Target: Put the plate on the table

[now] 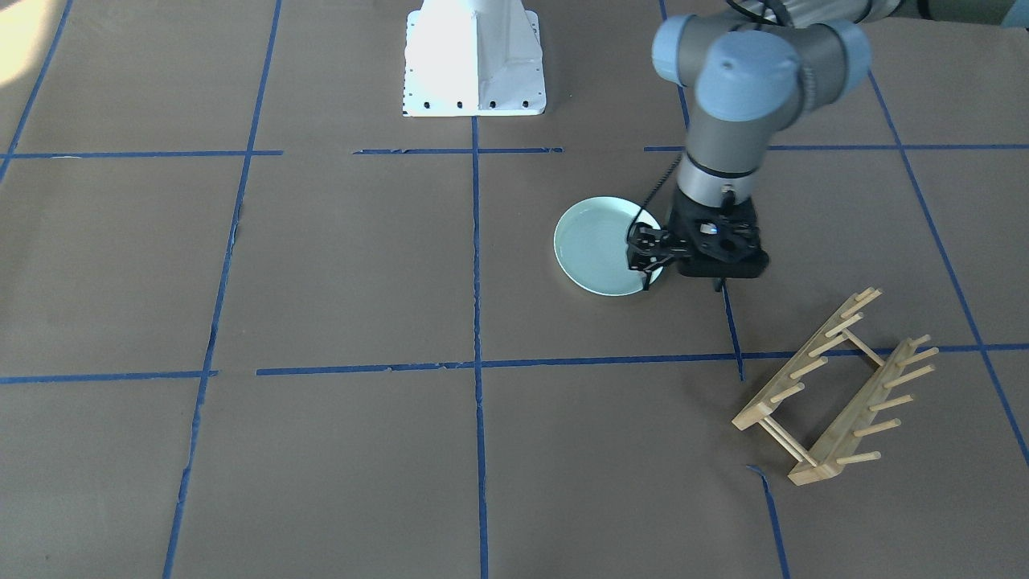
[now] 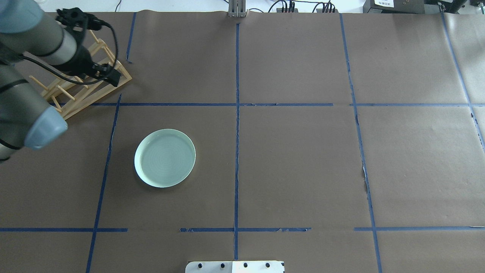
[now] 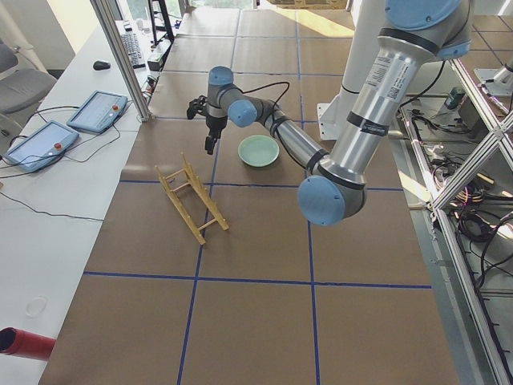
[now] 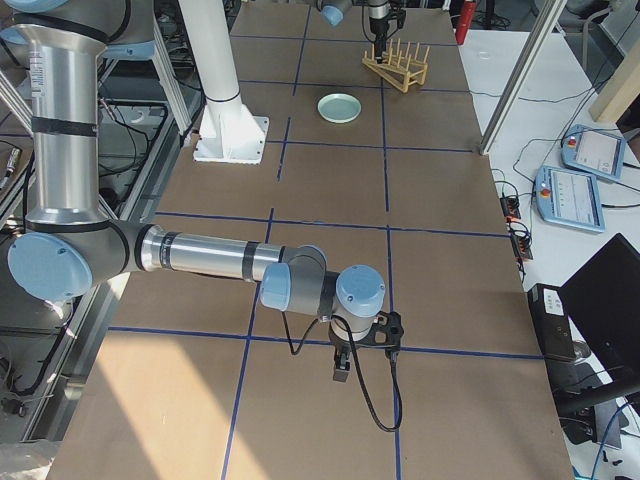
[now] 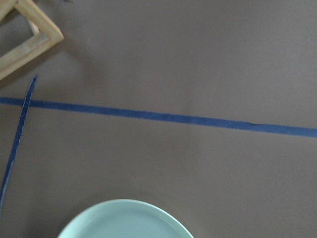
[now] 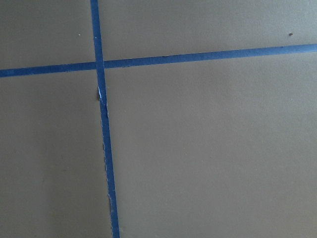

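Observation:
The pale mint-green plate lies flat on the brown-paper table, left of the centre tape line. It also shows in the front view, the left side view and at the bottom edge of the left wrist view. My left gripper hangs above the table between the plate and the wooden rack. It is open, empty and clear of the plate. My right gripper is far from the plate near the table's other end. It is open.
The wooden peg rack stands on the table beyond the plate, partly under my left arm. The white robot base is at the table's near edge. Blue tape lines divide the paper into squares.

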Tool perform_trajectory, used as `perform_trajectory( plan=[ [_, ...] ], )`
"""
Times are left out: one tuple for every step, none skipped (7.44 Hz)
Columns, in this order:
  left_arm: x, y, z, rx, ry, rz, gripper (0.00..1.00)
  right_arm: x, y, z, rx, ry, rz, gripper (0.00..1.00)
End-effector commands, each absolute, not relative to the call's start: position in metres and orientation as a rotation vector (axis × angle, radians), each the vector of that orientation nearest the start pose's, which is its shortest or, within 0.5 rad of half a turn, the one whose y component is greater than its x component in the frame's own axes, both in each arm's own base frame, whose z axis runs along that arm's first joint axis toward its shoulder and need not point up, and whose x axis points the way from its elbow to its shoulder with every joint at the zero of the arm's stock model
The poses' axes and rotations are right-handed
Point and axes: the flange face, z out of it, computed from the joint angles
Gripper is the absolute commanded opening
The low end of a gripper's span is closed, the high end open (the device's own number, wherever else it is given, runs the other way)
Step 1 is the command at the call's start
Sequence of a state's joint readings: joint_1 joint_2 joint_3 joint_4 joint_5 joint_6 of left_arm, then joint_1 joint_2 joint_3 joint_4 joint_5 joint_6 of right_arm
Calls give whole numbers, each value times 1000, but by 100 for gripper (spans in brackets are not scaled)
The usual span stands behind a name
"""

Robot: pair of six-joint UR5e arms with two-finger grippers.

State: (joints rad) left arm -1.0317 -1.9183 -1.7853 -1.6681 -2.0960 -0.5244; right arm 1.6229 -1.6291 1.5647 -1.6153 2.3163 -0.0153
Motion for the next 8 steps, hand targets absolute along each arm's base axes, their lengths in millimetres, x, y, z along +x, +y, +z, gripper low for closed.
perform_trajectory(
  plan=[
    [65,-548,488,314,752,317,100,90,-454,696,-79,-748,76,100],
    [-6,-522,558,281,756,304,100,90,-454,696,-79,-748,76,100],
    [-39,-488,602,236,764,267,100,90,-454,696,-79,-748,76,100],
    [-41,-478,636,163,761,232,100,90,-454,696,-79,-748,76,100],
    [-44,-474,658,125,766,212,100,90,-454,696,-79,-748,76,100],
    [-54,-473,652,130,764,191,100,90,-454,696,-79,-748,76,100],
    [-58,-474,653,62,770,155,100,90,-454,696,-79,-748,76,100],
    [-73,-476,648,69,775,123,100,90,-454,696,-79,-748,76,100]
  ],
)
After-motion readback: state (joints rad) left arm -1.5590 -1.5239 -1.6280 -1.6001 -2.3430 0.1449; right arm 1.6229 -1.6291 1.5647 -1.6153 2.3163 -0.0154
